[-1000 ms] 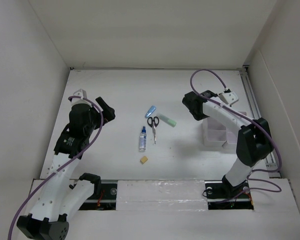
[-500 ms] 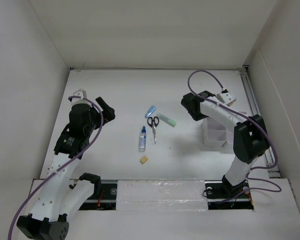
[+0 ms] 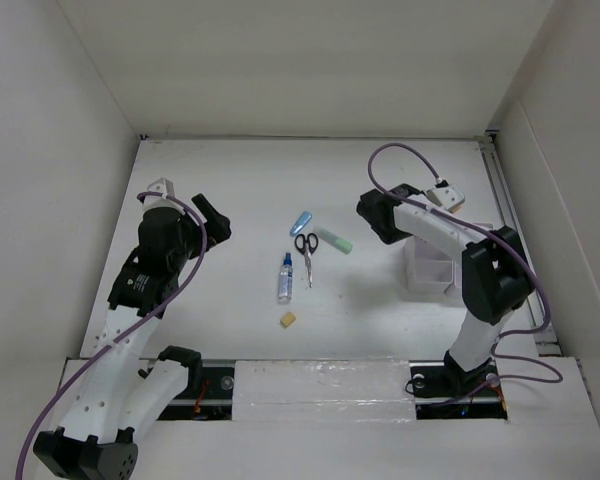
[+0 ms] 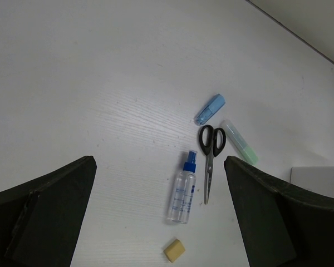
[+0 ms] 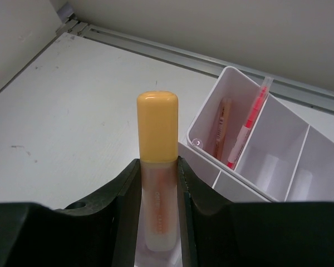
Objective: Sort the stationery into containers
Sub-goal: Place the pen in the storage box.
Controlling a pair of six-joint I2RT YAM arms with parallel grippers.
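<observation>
My right end effector (image 5: 157, 172) pinches the orange marker (image 5: 157, 133) at lower centre, white bins (image 5: 278, 128) at right; my left end effector (image 4: 160, 161) hangs spread to the left of the scissors (image 4: 207, 161).

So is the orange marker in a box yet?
Not yet. The right hand grips the orange marker, outside the bin holding the pens.

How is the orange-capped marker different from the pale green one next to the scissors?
The orange marker is clamped between the right arm's fingers; the green marker lies loose on the table. The orange one is beside the white bins; the green one beside the scissors. Both are short, stubby markers.
</observation>
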